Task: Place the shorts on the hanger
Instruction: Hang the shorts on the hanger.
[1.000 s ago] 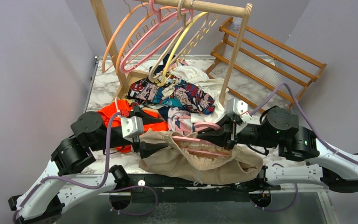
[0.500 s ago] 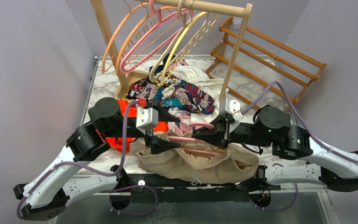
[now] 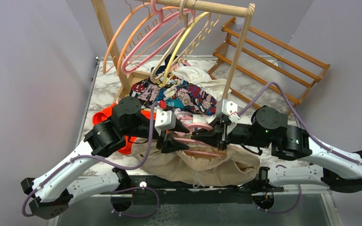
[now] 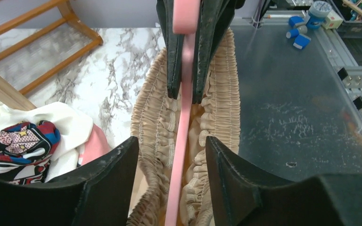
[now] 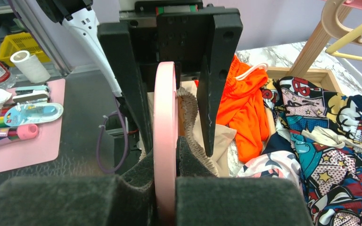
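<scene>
The pink hanger lies level over the open waistband of the beige shorts, which are heaped at the table's near edge. My right gripper is shut on the hanger, pinching its flat rim between the pads. My left gripper faces it from the other side. It is open and straddles the hanger's straight bar, with a gap on each side. The gathered elastic waistband sits just beneath both sets of fingers. The shorts' legs are hidden under the bunched fabric.
A wooden rack at the back carries orange, pink and yellow hangers. A comic-print cloth and white cloth lie behind the grippers, with an orange garment to the left. A slatted wooden frame leans at the back right.
My left arm has swung right, off the shorts' left edge, and its jaws now straddle the hanger bar, a little narrower. The right arm with the hanger has shifted slightly left.
</scene>
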`<action>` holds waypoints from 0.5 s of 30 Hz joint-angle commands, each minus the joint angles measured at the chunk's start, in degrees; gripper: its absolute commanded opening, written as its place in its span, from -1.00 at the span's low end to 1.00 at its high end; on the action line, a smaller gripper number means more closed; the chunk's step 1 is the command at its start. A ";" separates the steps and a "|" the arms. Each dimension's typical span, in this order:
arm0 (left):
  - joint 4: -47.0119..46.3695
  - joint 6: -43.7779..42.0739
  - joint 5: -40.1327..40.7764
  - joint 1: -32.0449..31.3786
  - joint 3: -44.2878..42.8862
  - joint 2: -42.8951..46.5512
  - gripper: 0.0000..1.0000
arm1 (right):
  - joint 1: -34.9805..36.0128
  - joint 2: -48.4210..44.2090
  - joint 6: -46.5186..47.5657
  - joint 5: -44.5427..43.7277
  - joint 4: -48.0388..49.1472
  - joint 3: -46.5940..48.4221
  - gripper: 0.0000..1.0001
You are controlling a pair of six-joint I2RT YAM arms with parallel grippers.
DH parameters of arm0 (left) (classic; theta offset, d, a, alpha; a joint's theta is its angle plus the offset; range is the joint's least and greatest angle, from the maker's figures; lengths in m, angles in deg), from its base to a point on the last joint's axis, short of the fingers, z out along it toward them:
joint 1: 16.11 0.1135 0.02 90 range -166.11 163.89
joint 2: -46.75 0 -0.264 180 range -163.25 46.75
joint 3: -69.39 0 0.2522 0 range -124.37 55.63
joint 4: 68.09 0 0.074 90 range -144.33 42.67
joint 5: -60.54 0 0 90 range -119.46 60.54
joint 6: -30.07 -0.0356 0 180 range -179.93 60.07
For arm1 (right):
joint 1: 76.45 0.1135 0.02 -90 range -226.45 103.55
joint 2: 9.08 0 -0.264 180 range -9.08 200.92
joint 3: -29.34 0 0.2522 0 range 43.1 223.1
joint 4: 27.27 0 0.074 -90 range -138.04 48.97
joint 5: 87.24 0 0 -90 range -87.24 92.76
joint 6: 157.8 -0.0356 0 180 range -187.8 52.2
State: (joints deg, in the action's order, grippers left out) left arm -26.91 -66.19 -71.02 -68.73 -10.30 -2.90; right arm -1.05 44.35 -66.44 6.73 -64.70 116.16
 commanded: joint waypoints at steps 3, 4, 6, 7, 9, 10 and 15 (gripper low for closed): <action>-1.16 -0.70 -2.22 -0.16 1.21 -1.39 -0.03 | 0.33 0.22 0.75 1.04 3.53 2.66 -0.98; -1.14 -0.83 -2.13 -0.19 1.11 -1.50 -0.06 | 0.31 0.32 0.81 1.04 3.60 2.66 -0.98; -1.18 -1.02 -1.97 -0.13 0.98 -1.89 -0.11 | 0.31 0.57 0.85 1.19 3.85 2.70 -0.98; -1.17 -1.15 -1.86 -0.14 0.85 -2.15 -0.17 | 0.29 0.85 0.95 1.26 4.00 2.70 -0.98; -1.16 -1.37 -1.64 -0.11 0.89 -2.43 -0.31 | 0.29 1.20 0.97 1.53 4.29 2.63 -0.98; -1.19 -1.43 -1.59 -0.16 0.98 -2.63 -0.37 | 0.28 1.42 1.07 1.70 4.46 2.68 -0.98; -1.15 -1.55 -1.57 -0.12 1.57 -2.46 -0.62 | 0.32 2.20 1.42 2.10 5.01 3.07 -0.98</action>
State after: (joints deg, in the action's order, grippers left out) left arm -27.11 -66.74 -72.03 -68.76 -9.17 -5.26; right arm -1.08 46.19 -65.26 6.71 -65.11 116.22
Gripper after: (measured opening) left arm 0.233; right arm 0.052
